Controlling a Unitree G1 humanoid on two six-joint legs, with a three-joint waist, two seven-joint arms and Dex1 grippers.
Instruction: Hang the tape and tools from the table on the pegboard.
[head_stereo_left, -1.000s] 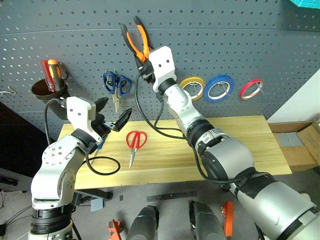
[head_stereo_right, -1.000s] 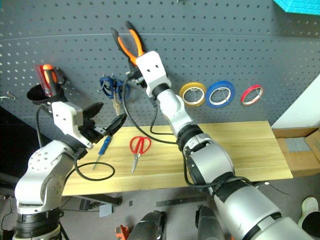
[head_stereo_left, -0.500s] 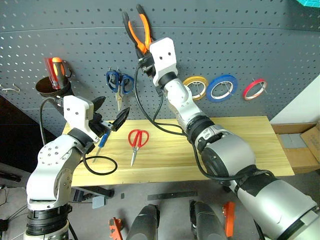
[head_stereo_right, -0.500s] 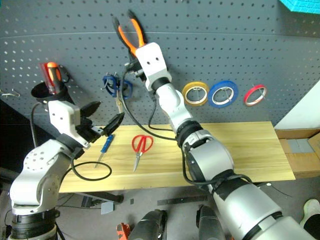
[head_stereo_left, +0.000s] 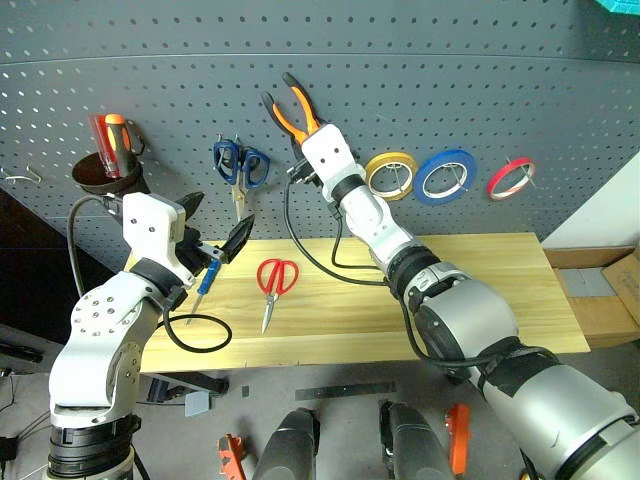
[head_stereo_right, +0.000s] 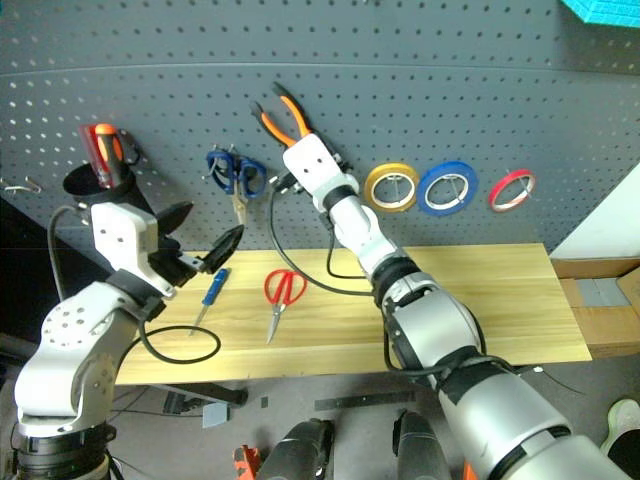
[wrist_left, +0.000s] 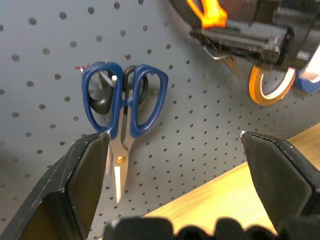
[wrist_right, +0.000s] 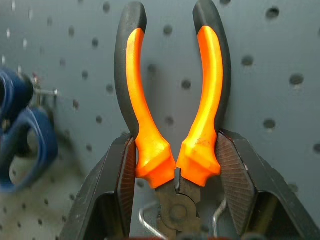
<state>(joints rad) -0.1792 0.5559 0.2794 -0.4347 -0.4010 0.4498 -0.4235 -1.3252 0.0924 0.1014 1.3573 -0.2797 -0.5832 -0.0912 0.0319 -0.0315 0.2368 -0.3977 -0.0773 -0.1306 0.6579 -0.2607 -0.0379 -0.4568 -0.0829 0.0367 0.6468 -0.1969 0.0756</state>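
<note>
My right gripper (head_stereo_left: 304, 136) is shut on the small pliers (head_stereo_left: 291, 110), holding them up against the dark grey pegboard (head_stereo_left: 520, 70). In the right wrist view its fingers (wrist_right: 126, 175) clamp the base of the orange-and-black handles (wrist_right: 172, 110), which point away from the wrist. On the wooden table (head_stereo_left: 480, 290) lie the red-handled scissors (head_stereo_left: 272, 282) and the slim blue-handled tool (head_stereo_left: 205, 284). My left gripper (head_stereo_left: 216, 224) hovers open and holds nothing, facing the blue-handled scissors on the pegboard. The thin red tape (head_stereo_left: 507, 177) hangs on a hook at the right.
A yellow roll (head_stereo_left: 388, 175), a blue roll (head_stereo_left: 443, 176) and blue-handled scissors (head_stereo_left: 238, 164) hang on the board. A black cup (head_stereo_left: 103, 172) with a red-handled tool sits at the far left. A black cable loop (head_stereo_left: 200, 331) hangs from my left arm over the table. A cardboard box (head_stereo_left: 600, 290) stands at the right.
My right gripper has come down along the board with the pliers, a little to the right, and rolled. The left gripper has stayed in place.
</note>
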